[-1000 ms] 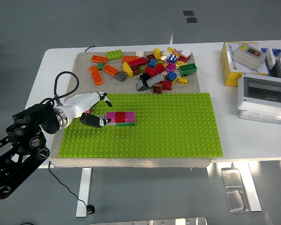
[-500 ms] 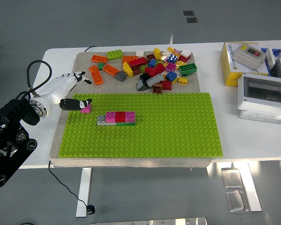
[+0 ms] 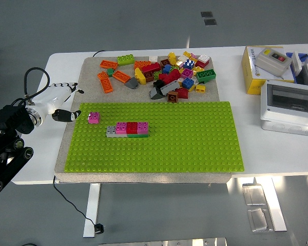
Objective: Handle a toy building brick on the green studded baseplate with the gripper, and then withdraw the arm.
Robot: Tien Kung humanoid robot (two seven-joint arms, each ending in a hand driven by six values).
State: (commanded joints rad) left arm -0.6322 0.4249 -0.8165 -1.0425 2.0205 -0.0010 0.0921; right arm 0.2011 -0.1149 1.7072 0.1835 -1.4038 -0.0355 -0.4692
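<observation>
A small pink brick (image 3: 94, 118) sits alone near the far left corner of the green studded baseplate (image 3: 185, 143). A short row of bricks (image 3: 127, 129), grey, pink, red and pink, stands just to its right and nearer. My left hand (image 3: 65, 102) is white with black fingertips. It is off the baseplate's left edge, fingers spread and empty, a short way left of the pink brick. The right arm is out of view.
A pile of loose coloured bricks (image 3: 167, 74) lies on the grey mat beyond the baseplate. A yellow box (image 3: 264, 69) and a grey and white case (image 3: 290, 105) stand at the right. A black cable (image 3: 66, 197) hangs below the table's front left.
My left hand was open at the row's left end, with the pink brick already sitting apart. The hand has drawn back leftward off the baseplate.
</observation>
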